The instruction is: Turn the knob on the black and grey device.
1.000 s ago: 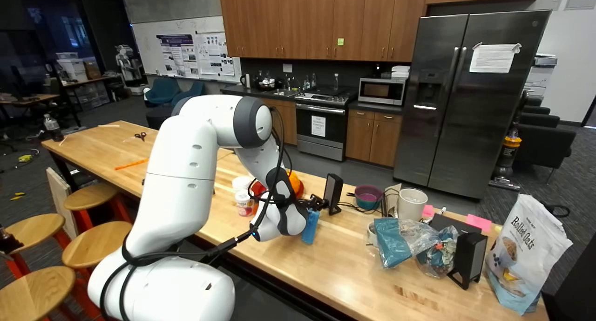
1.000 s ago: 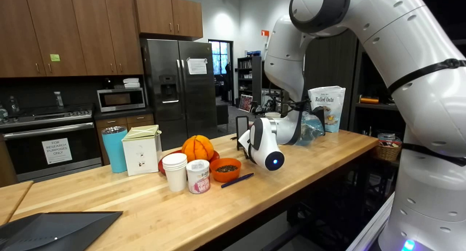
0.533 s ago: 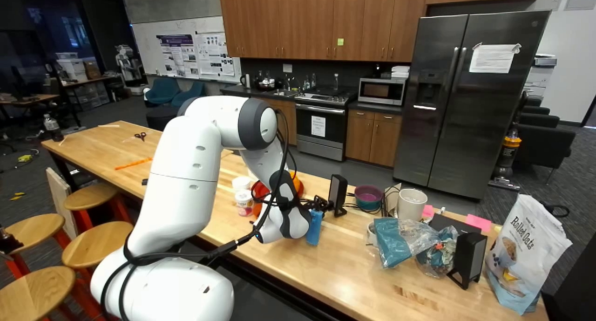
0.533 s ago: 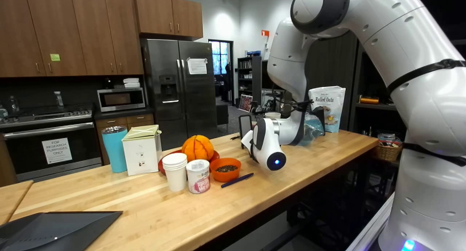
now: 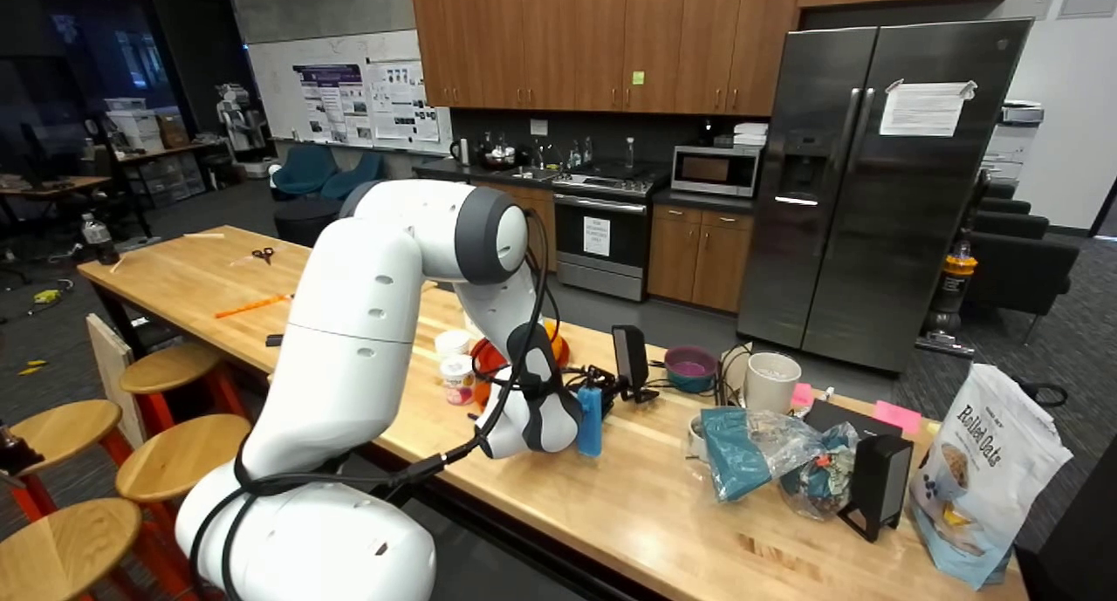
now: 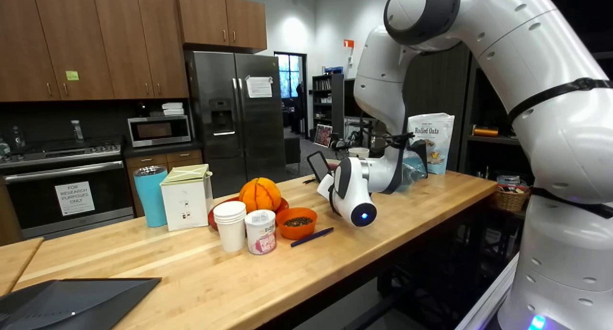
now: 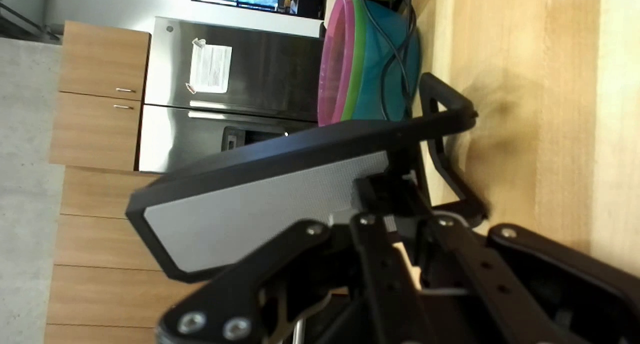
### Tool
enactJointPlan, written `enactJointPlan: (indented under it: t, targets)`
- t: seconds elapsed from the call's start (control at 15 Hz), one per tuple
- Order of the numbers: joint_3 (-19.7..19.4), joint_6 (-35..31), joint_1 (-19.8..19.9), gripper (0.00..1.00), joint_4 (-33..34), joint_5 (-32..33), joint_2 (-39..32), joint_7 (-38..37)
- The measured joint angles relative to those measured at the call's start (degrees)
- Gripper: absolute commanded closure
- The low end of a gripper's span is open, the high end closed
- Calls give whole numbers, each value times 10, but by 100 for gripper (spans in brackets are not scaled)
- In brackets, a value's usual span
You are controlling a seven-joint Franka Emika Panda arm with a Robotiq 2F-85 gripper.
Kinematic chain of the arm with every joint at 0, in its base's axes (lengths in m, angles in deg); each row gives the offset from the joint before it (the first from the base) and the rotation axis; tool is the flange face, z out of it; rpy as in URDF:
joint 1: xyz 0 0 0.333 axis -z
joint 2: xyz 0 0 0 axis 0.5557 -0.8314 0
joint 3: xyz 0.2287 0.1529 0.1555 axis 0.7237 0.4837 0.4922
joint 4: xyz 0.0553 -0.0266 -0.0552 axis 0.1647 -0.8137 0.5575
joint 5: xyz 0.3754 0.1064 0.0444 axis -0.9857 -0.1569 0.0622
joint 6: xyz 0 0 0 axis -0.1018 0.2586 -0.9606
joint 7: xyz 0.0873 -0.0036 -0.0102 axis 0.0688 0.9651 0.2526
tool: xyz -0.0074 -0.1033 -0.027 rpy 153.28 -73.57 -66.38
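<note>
Device (image 7: 280, 199) seen tilted; lower front partly hidden by fingers (image 7: 372, 199); whether these are apart or clamped cannot be told.

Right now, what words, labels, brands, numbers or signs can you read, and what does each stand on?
"Rolled Oats": white bag.
"FOR RESEARCH PURPOSES ONLY": paper sheet on the oven door.
Too small or blurred to read: fridge notice, wall posters, tub label, box print, orange wall sign.
No lettering can be made out on the black and grey device.
</note>
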Motion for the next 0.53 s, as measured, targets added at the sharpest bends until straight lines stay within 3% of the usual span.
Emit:
enactJointPlan:
  t: [0.53]
  targets:
    - [16,10,10,96,-4,0,0,60]
